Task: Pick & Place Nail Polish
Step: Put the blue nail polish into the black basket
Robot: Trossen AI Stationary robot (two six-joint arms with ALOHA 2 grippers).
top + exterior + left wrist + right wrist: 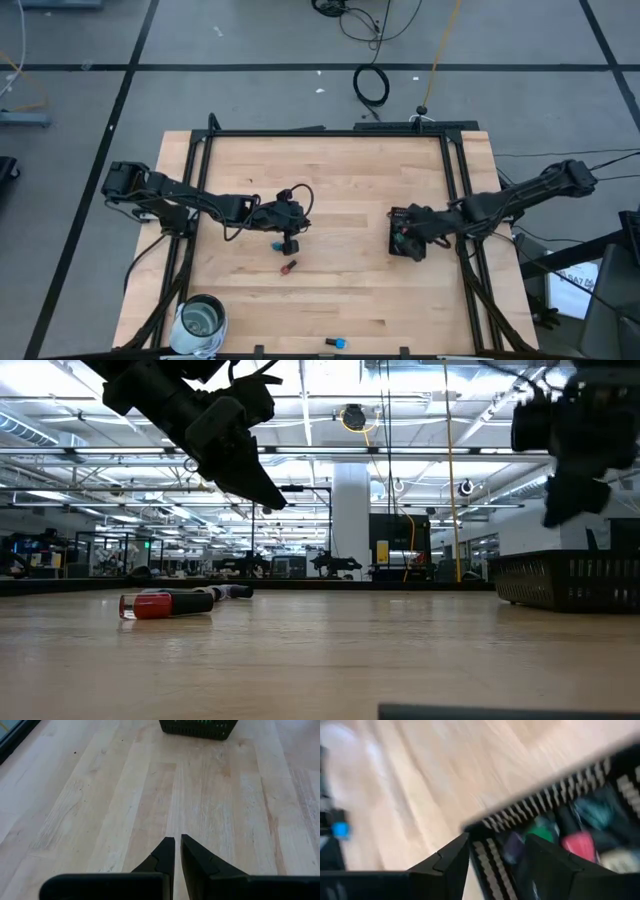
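Left gripper [290, 245] mid-table, jaws nearly closed, empty per wrist view. Red nail polish bottle [289, 267] lies just beside it; blue-capped bottle [334, 343] at the near edge. Right gripper [495, 855] partly open over black tray [399, 215]; only its wrist view shows bottles [580, 842] inside.

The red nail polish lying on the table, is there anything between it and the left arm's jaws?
Nothing visible blocks it. The left gripper, jaws nearly shut, hangs above bare wood, and the red nail polish lies on its side just beyond it toward the table's front edge, with only open tabletop between them.
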